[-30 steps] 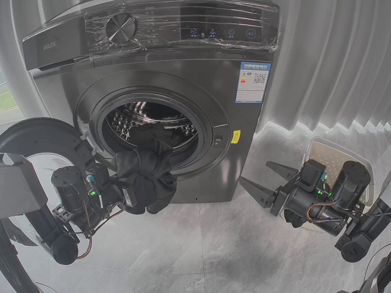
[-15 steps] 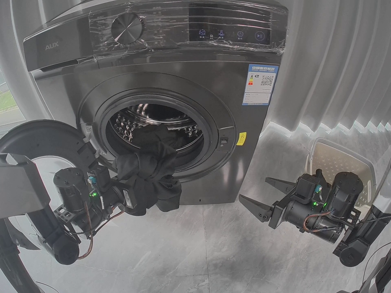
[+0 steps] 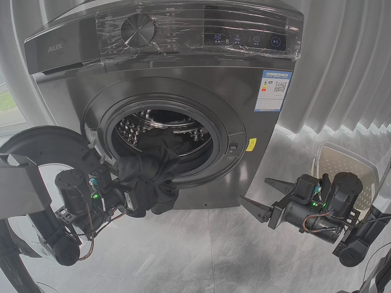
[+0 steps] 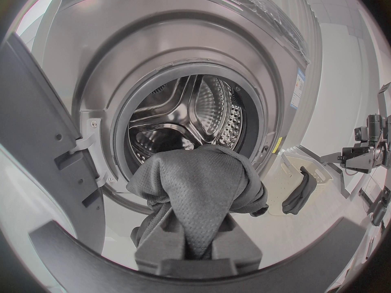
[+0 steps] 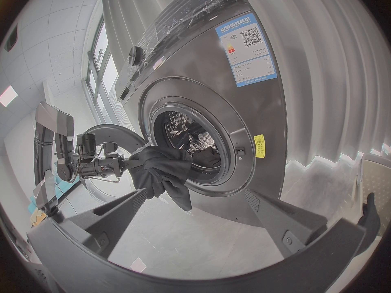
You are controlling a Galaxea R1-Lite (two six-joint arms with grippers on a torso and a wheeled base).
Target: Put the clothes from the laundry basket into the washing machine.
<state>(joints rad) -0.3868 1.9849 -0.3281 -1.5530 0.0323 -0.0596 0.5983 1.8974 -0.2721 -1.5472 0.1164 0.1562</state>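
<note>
Your left hand [image 4: 198,241] clamps a crumpled black garment [image 3: 152,171] at the grey washing machine [image 3: 171,82]'s open drum mouth, while your right hand [image 3: 252,189] hangs spread apart near the cream laundry basket [image 3: 346,159].

Blue-edged QR label [image 3: 273,90] on washing machine [image 3: 171,82] front, yellow sticker [image 3: 251,144] below it, lit panel icons [image 3: 245,40]

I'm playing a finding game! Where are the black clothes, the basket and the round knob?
clothes [image 3: 148,173], head view, middle of the dark bundle.
basket [image 3: 346,161], head view, bare holey part.
knob [image 3: 137,30], head view, centre of its face.
</note>
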